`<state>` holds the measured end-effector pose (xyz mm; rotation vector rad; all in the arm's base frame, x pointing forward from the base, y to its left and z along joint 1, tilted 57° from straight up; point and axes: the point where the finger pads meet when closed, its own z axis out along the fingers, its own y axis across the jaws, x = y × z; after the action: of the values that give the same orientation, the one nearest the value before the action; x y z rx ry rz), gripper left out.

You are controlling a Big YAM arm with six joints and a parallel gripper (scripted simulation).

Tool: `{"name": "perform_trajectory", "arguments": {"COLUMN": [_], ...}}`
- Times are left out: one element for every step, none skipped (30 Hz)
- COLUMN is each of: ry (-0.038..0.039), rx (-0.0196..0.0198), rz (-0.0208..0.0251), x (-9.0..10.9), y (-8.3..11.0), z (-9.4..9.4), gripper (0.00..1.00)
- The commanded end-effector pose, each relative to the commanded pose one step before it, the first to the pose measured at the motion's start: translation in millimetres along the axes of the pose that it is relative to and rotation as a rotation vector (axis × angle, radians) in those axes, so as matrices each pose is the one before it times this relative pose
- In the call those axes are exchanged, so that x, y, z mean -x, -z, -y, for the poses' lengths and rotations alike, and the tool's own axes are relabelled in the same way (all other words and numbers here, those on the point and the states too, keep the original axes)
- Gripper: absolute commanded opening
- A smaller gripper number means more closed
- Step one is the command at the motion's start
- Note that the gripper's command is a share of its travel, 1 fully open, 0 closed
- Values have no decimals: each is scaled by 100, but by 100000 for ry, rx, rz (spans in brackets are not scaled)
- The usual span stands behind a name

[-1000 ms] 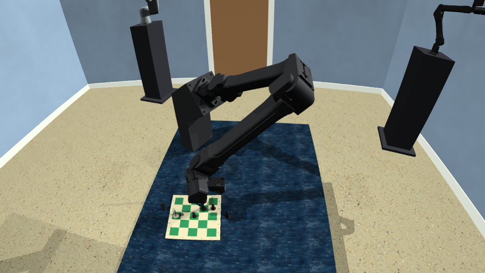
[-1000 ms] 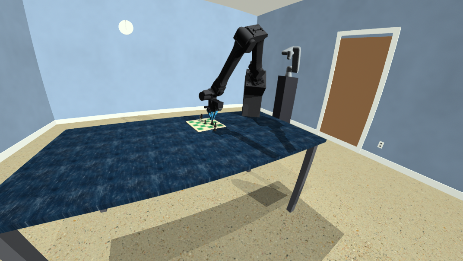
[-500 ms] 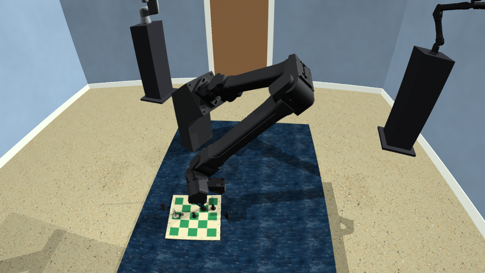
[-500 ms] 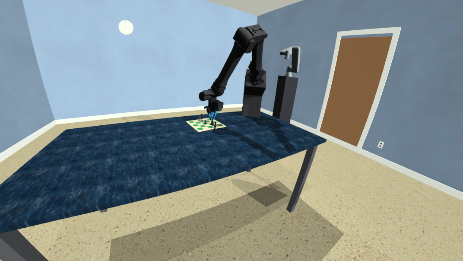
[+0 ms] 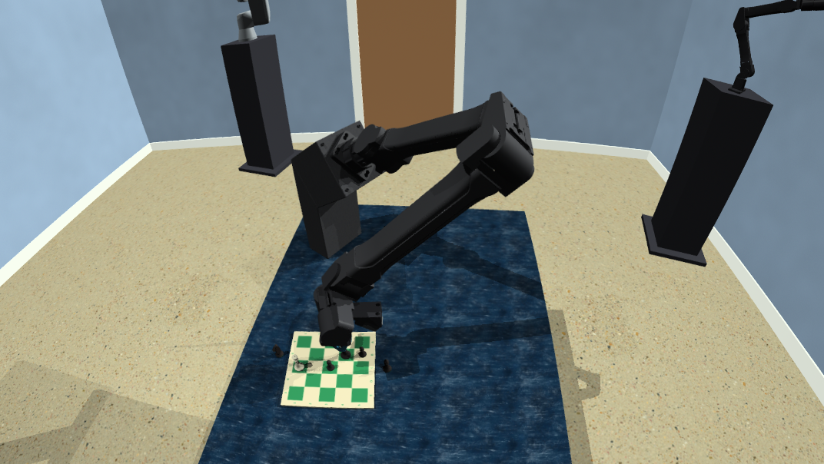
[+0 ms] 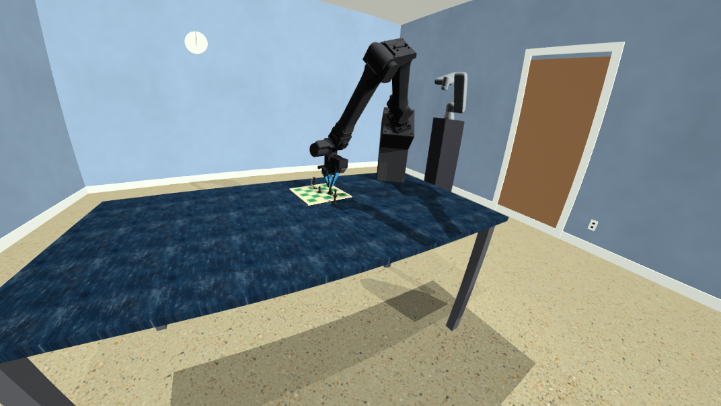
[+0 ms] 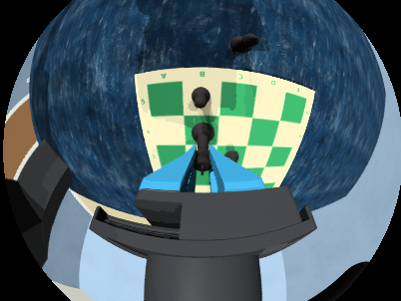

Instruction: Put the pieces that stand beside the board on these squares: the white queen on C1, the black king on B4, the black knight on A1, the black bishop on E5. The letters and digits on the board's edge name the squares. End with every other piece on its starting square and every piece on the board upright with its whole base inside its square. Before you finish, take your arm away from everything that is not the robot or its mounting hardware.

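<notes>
Blue-walled room, a long dark blue table (image 6: pixel 202 242), and near its far end the small green-and-cream chessboard (image 5: pixel 328 403) you are working over. Your gripper (image 7: pixel 201 158) is hanging low over the board's side nearer your base, its blue fingers clamped on a dark piece (image 7: pixel 201 133) by its upper body; I cannot tell from these views whether it is the king, knight or bishop, nor which square lies under it.

You are looking at a task that reads as partly done. A white piece (image 5: pixel 297 362), likely the queen, is standing on the board's left side with its shadow beside it, though the edge letters are too small to confirm its square. Three dark pieces are on or over the board: the held one, one beside it (image 5: pixel 362 350) and one further along (image 5: pixel 330 365). Two dark pieces are waiting off the board, one by the left edge (image 5: pixel 277 349) and one by the right edge (image 5: pixel 386 364).

I judge you are finishing one black placement, with at least one more pick from the table to come.
</notes>
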<state>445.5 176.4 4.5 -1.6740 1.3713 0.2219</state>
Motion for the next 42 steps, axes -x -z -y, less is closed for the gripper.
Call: {"name": "perform_trajectory", "arguments": {"ry": [1046,0,0,0,0,0,0,0,0,0,0,0,0,0,0,0,0,0,0,0,0,0,0,-1,1,0,0,0,0,0,0,0,0,0,0,0,0,0,0,0,0,0], "rx": [-435,0,0,0,0,0,0,0,0,0,0,0,0,0,0,0,0,0,0,0,0,0,0,1,0,0,0,0,0,0,0,0,0,0,0,0,0,0,0,0,0,0], "rz": [317,0,0,0,0,0,0,0,0,0,0,0,0,0,0,0,0,0,0,0,0,0,0,2,3,0,0,0,0,0,0,0,0,0,0,0,0,-1,0,0,0,0], "x": [32,0,0,0,0,0,0,0,0,0,0,0,0,0,0,0,0,0,0,0,0,0,0,0,1,0,0,0,0,0,0,0,0,0,0,0,0,0,0,0,0,0], "y": [-277,0,0,0,0,0,0,0,0,0,0,0,0,0,0,0,0,0,0,0,0,0,0,0,0,0,0,0,0,0,0,0,0,0,0,0,0,0,0,0,0,0], "z": [296,0,0,0,0,0,0,0,0,0,0,0,0,0,0,0,0,0,0,0,0,0,0,0,0,0,0,0,0,0,0,0,0,0,0,0,0,0,0,0,0,0], "gripper": [0,0,0,0,0,0,0,0,0,0,0,0,0,0,0,0,0,8,8,8,8,8,16,16,16,24,24,24,32,32,32,40,40,40,40,40,40,40,40,40,40,40]}}
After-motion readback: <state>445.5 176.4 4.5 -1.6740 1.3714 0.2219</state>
